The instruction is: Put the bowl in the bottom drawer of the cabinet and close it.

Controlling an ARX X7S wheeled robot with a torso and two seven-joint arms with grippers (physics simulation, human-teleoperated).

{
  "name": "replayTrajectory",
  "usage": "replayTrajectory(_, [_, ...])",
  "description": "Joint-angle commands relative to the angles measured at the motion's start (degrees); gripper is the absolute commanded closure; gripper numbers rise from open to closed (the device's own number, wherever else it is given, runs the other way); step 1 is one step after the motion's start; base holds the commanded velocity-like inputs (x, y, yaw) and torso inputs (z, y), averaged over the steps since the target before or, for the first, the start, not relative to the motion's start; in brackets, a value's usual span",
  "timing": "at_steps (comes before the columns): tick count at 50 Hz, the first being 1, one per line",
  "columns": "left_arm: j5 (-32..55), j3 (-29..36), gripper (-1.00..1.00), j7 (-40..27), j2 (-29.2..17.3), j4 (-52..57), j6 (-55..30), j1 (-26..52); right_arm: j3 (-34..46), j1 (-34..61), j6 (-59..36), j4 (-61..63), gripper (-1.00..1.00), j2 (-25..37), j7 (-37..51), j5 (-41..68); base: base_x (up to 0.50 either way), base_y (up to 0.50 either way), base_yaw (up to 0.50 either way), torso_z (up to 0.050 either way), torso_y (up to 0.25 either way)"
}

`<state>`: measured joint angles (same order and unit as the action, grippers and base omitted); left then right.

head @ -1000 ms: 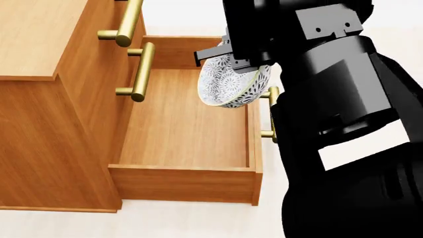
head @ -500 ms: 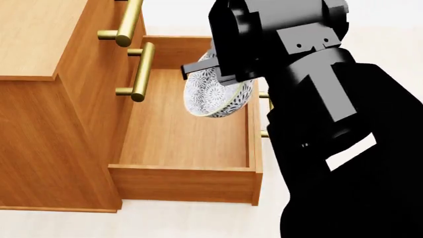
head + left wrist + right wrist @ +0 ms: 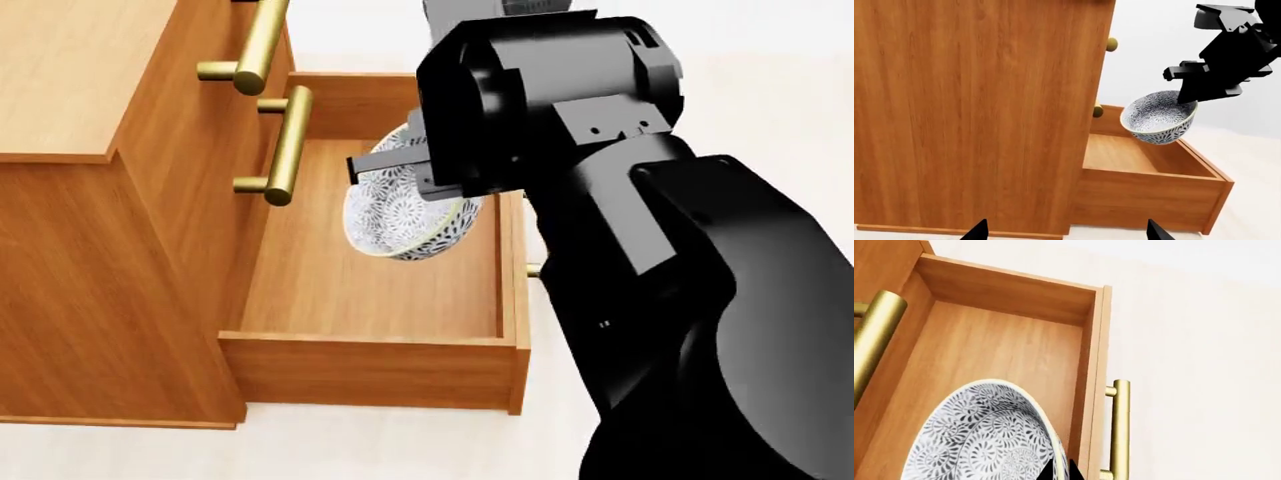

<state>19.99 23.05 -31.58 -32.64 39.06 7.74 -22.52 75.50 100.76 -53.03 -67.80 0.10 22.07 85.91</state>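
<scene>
Blocking much of the head view, the black right arm (image 3: 667, 280) hides the front right of the cabinet (image 3: 80, 200) scene, so the bottom drawer's brass handle (image 3: 1119, 430) shows there only as a stub; the right wrist view gives it whole, a bar standing off the drawer front. The cabinet itself is cut off at the top and left in the head view, and in the left wrist view its plain side panel fills most of the picture. Two upper brass handles (image 3: 274, 150) stick out from the closed fronts above.

The bottom drawer (image 3: 374, 270) stands pulled well out, its wooden floor bare, nothing resting inside it. The bowl (image 3: 400, 215) hangs above that open box, tilted on its side, not touching the floor or walls. In the left wrist view it sits over the drawer's back part with its mouth turned partly upward and toward the cabinet.

The right gripper (image 3: 407, 170) grips the bowl's rim, its fingers pinched on the wall of the bowl; most of the contact is hidden behind the wrist. Of the left gripper (image 3: 1064, 232) only two dark fingertips (image 3: 977, 231) show at the picture's edge, set wide apart with nothing between them.
</scene>
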Motion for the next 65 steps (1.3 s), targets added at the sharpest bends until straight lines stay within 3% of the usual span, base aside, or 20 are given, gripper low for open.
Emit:
replayTrajectory(1, [0.0,0.0,-1.0,-0.3,-0.3,0.5,-0.1,-0.2,1.9,-1.1,1.9,0.4,1.0,0.0,-0.2,3.8,0.0,0.0,0.0,0.0,0.0])
replayTrajectory(18, [0.1,0.2,-1.0,-0.2,-0.3,-0.1,0.3,0.0,2.7,-3.3,5.4,-0.3,1.0,0.0,-1.2,8.6,0.0,0.0,0.0,0.0,0.0])
replayTrajectory(37, [0.4,0.2,-1.0,-0.7,-0.7,0.6,-0.1,0.0,-2.1,-6.0,10.7,-2.4,1.0,0.6,-1.7,15.6,0.0,0.0,0.0,0.0,0.001])
replayTrajectory(65, [0.3,0.3,-1.0,-1.2,-1.0,0.9,0.1,-0.2,2.2,-8.4,14.0,-2.6,1.0,0.1,-2.8,18.6,0.0,0.0,0.0,0.0,0.0])
